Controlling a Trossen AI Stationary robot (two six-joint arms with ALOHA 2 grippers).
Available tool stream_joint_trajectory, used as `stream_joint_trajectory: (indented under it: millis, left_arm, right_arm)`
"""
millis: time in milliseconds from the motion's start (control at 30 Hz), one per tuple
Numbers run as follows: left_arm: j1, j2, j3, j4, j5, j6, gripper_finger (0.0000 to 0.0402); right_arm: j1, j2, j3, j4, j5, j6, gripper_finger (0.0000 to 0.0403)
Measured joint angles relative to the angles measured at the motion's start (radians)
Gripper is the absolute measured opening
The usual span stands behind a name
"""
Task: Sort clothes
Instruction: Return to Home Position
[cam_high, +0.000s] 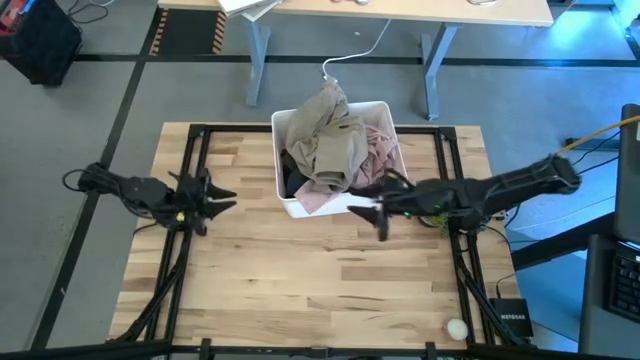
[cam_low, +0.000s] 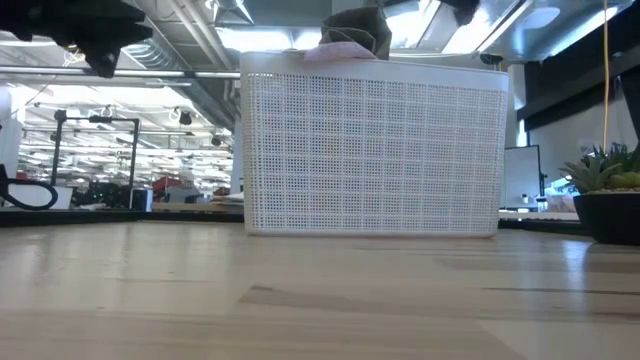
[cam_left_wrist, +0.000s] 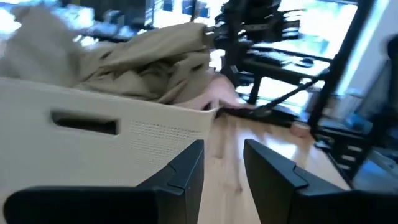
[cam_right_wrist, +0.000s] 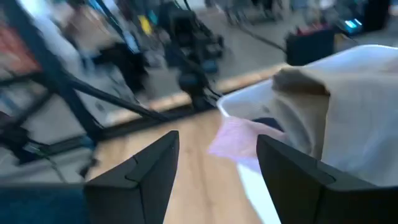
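High view: clothes heaped in the white bin at the far middle of the bench.
A khaki-beige garment is piled on top of the bin, with a pale pink garment beside it and spilling over the bin's near rim, and black fabric under them. The right hand is seen just beside the bin's near right corner, fingers spread, empty. The left hand is held left of the bin, parted, gripping nothing.
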Motion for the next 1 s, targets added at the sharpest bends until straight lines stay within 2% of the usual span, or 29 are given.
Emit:
stream_joint_trajectory:
  millis: [133,233,367,467,533,600,800,1000]
  left_arm:
    - [0.0,-0.002,-0.04,0.102,0.115,0.101,0.0106]
    - [0.0,-0.003,-0.04,0.1,0.209,0.146,0.0105]
    - [0.0,0.0,-0.077,0.094,0.213,0.148,0.0104]
    - [0.001,-0.004,-0.126,0.145,0.188,0.144,0.0104]
    - [0.002,-0.009,-0.151,0.163,0.183,0.131,0.0104]
    - [0.002,-0.018,-0.161,0.157,0.175,0.128,0.0104]
    - [0.002,-0.062,-0.171,0.149,0.17,0.131,0.0104]
    - [0.002,-0.103,-0.171,0.149,0.167,0.158,0.0104]
  right_arm:
    - [0.038,-0.112,-0.178,0.153,0.0,0.014,0.0231]
    - [0.054,-0.16,-0.232,0.153,0.0,0.042,0.0231]
    - [0.059,-0.163,-0.248,0.129,-0.014,0.096,0.0231]
    - [0.059,-0.165,-0.26,0.167,-0.144,-0.007,0.0231]
    - [0.059,-0.178,-0.318,0.256,-0.269,-0.091,0.0231]
    - [0.055,-0.232,-0.382,0.318,-0.33,-0.116,0.0231]
    - [0.052,-0.442,-0.545,0.337,-0.218,-0.091,0.0231]
    - [0.051,-0.638,-0.675,0.341,-0.205,-0.111,0.0231]
